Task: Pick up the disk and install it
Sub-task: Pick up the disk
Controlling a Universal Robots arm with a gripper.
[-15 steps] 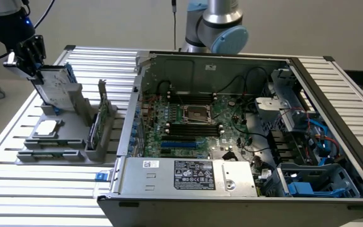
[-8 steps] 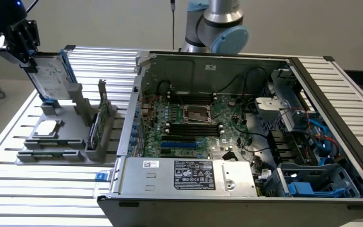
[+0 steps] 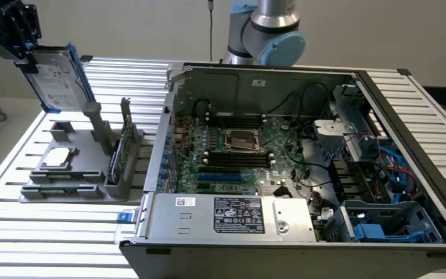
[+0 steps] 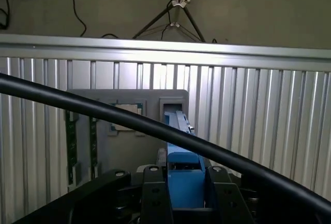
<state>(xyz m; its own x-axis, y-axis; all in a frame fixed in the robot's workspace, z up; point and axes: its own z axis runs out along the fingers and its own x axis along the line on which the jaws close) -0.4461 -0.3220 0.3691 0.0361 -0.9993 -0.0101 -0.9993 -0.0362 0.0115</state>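
Note:
The disk, a silver-grey drive with a white label and blue rails, hangs upright in the air at the exterior view's upper left, above the grey holder. My gripper is shut on its top edge. In the wrist view the black fingers clamp the blue rail of the disk, with the holder far below. The open computer case lies to the exterior view's right, with blue drive-bay parts at its near right corner.
The grey holder also carries a small square silver chip and a thin green card standing on edge. A ribbed aluminium table bears everything. A black cable crosses the wrist view. The arm's base stands behind the case.

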